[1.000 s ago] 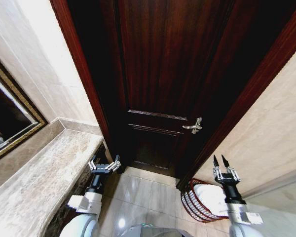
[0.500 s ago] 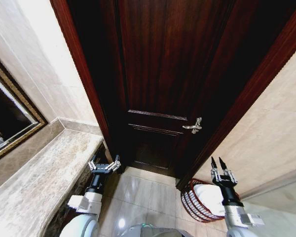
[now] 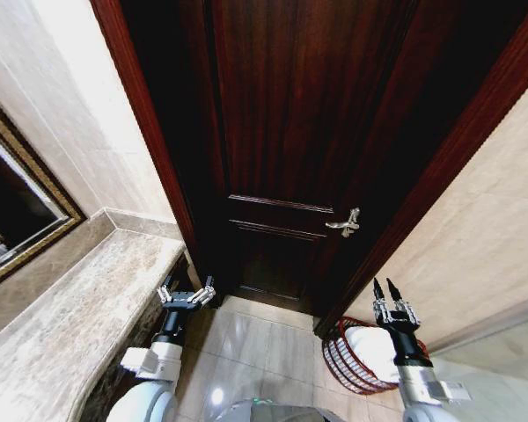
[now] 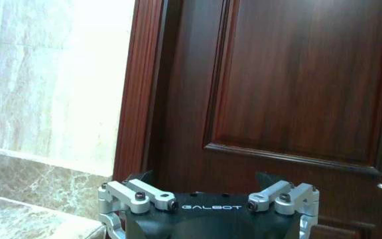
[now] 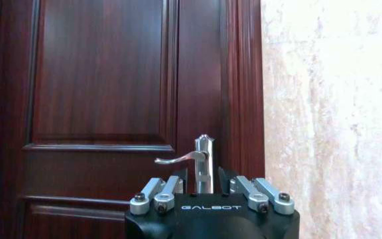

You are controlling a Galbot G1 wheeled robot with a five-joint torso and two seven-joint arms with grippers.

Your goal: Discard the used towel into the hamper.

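Honestly, the towel looks like it's already in the hamper — there's a white bundle sitting inside that reddish ribbed basket on the floor, tucked in the corner where the door frame meets the tiled wall on the robot's right. The right gripper hangs just above it with its fingers drawn close together and nothing between them. The left gripper is parked off to the left beside the marble counter, fingers spread wide, also empty.

What could go wrong from here? My guess is mostly clearance stuff. The right arm is squeezed between the wall and the dark wooden door, and the door handle sticks out not far above — lift or swing carelessly and the wrist could clip it. The hamper looks light and open-ribbed, so a nudge from the arm coming back might tip it or scoot it across the glossy floor. And if the towel is heaped high or draped over the rim, part of it could slide back out.

Hard to tell bits: the right arm covers a good chunk of the hamper, so I can't see whether the towel sits fully inside or hangs over the far edge. The hamper's base is partly hidden too. The wrist views just face the door and wall, no help with the basket — so the towel's real position stays a bit of a guess.
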